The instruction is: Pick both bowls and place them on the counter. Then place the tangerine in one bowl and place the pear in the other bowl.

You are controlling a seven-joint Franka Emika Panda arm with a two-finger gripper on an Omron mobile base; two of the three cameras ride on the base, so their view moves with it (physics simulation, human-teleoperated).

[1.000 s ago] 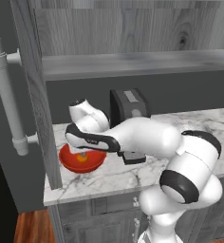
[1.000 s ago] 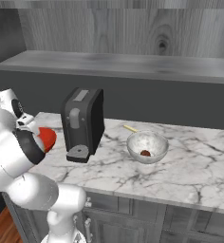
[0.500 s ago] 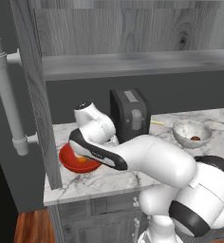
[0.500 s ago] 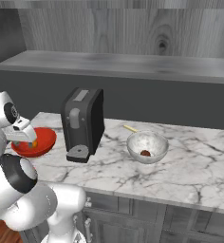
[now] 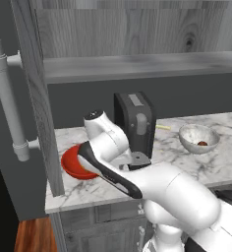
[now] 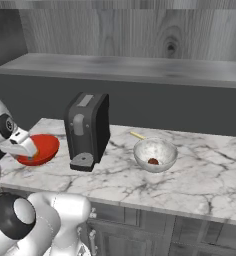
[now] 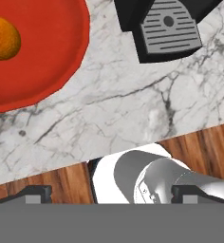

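Observation:
The red bowl (image 7: 38, 52) stands on the marble counter (image 7: 128, 104) with the tangerine (image 7: 2, 38) inside it. It also shows at the counter's left end (image 6: 42, 147), partly behind my arm (image 5: 71, 165). My gripper (image 7: 113, 194) is open and holds nothing. It hangs above the counter's front edge, beside the red bowl and apart from it. The marbled bowl (image 6: 155, 154) sits to the right on the counter with the pear (image 6: 153, 161) in it. From the left base camera the same bowl (image 5: 199, 138) and pear (image 5: 202, 143) appear.
A black coffee machine (image 6: 87, 130) stands between the two bowls, and its drip tray (image 7: 168, 28) is close to my hand. A grey shelf (image 6: 130, 67) runs above the counter. A cabinet side with a pale bar handle (image 5: 10, 98) rises on the left. Wooden floor (image 7: 204, 147) lies below the counter edge.
My arm has swung round, its elbow moving from the right into the foreground. The hand has stayed by the red bowl and the gripper has stayed open. Bowls and fruit have not moved.

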